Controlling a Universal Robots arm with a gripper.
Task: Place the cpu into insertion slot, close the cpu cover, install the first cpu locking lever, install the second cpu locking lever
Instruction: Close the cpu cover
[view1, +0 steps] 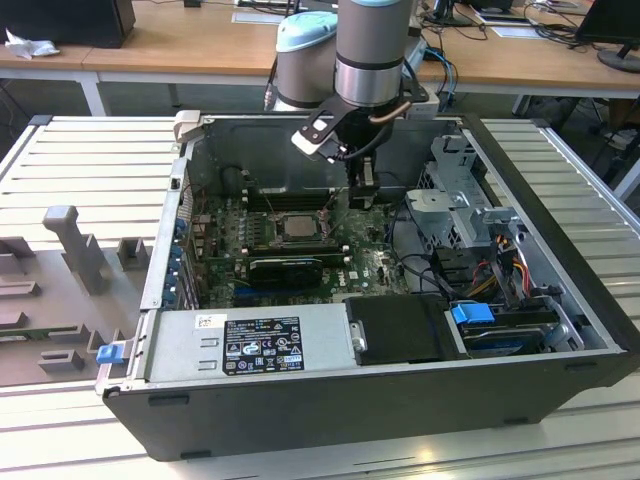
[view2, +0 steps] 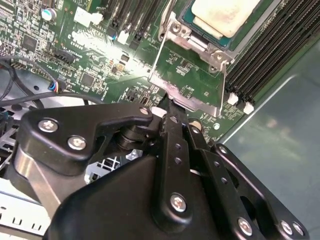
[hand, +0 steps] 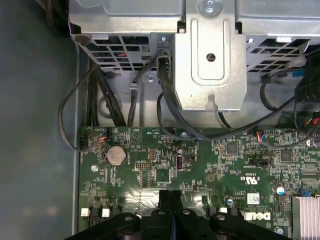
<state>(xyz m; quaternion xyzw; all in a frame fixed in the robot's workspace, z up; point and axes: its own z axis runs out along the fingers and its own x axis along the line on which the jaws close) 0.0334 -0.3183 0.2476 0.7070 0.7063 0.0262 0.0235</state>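
Pale silvery-beige, the cpu (view2: 222, 15) lies flat in the insertion slot (view2: 196, 31), and its face is uncovered in the second wrist view. In the exterior view the cpu (view1: 298, 226) sits near the middle of the green motherboard (view1: 370, 265). The grey metal cpu cover (view2: 200, 105) is swung open off the slot. Its square window frames bare green board rather than the chip. I cannot tell whether it lies flat or stands tilted.

The gripper (view2: 167, 102) has its black fingers pressed together, with the tips right at the cover's free edge. Whether they touch that edge is unclear. Long black memory slots (view2: 270, 45) run beside the slot, on the side toward the case wall.

In the first wrist view the closed fingertips (hand: 170, 194) hover over the motherboard (hand: 200, 165), near a round coin cell (hand: 116, 155). Beyond the board's edge, black cables (hand: 170, 110) loop under a metal drive cage (hand: 210, 55).

The open computer case (view1: 330, 400) lies on a slatted metal table (view1: 90, 150), and the arm reaches down into it from the far side.
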